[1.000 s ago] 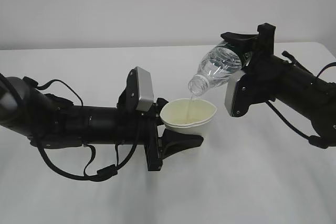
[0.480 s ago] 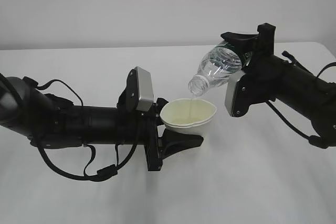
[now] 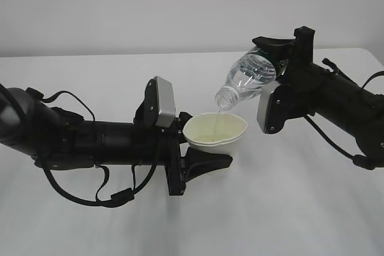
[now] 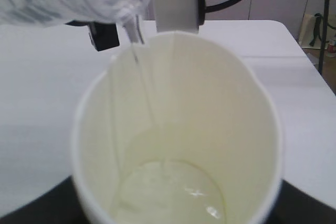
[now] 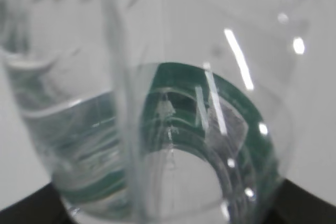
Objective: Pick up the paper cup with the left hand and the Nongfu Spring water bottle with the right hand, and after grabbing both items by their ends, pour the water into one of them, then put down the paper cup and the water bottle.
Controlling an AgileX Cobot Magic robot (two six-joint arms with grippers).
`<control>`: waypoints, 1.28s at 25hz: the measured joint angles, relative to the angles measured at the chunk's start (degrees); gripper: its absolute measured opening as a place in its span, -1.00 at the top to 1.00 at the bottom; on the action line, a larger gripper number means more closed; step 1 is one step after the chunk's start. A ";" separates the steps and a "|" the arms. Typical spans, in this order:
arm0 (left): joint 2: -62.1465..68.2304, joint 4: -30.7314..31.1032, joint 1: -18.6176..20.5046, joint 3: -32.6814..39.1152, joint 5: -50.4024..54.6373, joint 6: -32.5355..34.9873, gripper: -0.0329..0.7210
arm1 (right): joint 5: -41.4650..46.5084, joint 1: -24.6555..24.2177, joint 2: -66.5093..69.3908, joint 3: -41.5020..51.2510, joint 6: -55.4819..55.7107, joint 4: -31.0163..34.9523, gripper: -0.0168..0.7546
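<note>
Left tool clamps the small white tapered paper cup by its lower end, jaws closed on its base, holding it clear of the white bench. Grip at the bottom keeps the rim free for the pour. Cup leans slightly, mouth facing up and toward the left arm, so the stream lands on the inner wall, not outside. In the left wrist view a shallow pool of clear water sits at the cup bottom, thin stream running down the far wall.

Small clear ribbed plastic bottle with dark green label band is tipped neck-down, capless mouth just above the cup's far rim, not touching it. Right tool is clamped on the bottle's base end, which leaves the neck free. Some water is visible in the bottle body.

My read: mid-pour, set-down of both items not yet done. Risk: squeezing the soft cup as it fills.
</note>
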 joint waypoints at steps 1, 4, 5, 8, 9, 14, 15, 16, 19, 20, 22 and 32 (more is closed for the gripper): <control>0.00 0.00 0.00 0.00 0.00 0.00 -0.18 | 0.00 0.00 0.00 0.00 0.00 0.00 -0.20; 0.00 0.00 0.00 0.00 0.00 0.00 -0.18 | 0.00 0.00 0.00 0.00 -0.12 0.00 -0.20; 0.00 0.00 0.00 0.00 0.00 0.00 -0.18 | 0.00 0.00 0.00 0.00 -0.12 0.00 -0.20; 0.00 0.00 0.00 0.00 0.00 0.00 -0.18 | 0.00 0.00 0.00 0.00 -0.12 0.00 -0.20; 0.00 0.00 0.00 0.00 0.00 0.00 -0.18 | 0.00 0.00 0.00 0.00 -0.12 0.00 -0.20; 0.00 0.00 0.00 0.00 0.00 0.00 -0.18 | 0.00 0.00 0.00 0.00 -0.22 0.00 -0.20; 0.00 0.00 0.00 0.00 0.00 0.00 -0.18 | 0.00 0.00 0.00 0.00 -0.22 0.00 -0.20; 0.00 0.00 0.00 0.00 0.00 0.00 -0.18 | 0.00 0.00 0.00 0.00 -0.22 0.00 -0.20; 0.00 0.00 0.00 0.00 0.00 0.00 -0.18 | 0.00 0.00 0.00 0.00 -0.22 0.00 -0.20; 0.00 0.00 0.00 0.00 0.00 0.00 -0.18 | 0.00 0.00 0.00 0.00 -0.46 0.00 -0.20; 0.00 0.00 0.00 0.00 0.00 0.00 -0.18 | 0.00 0.00 0.00 0.00 -0.69 0.00 -0.20; 0.00 0.00 0.00 0.00 0.00 0.00 -0.18 | 0.00 0.00 0.00 0.00 -1.05 0.09 -0.20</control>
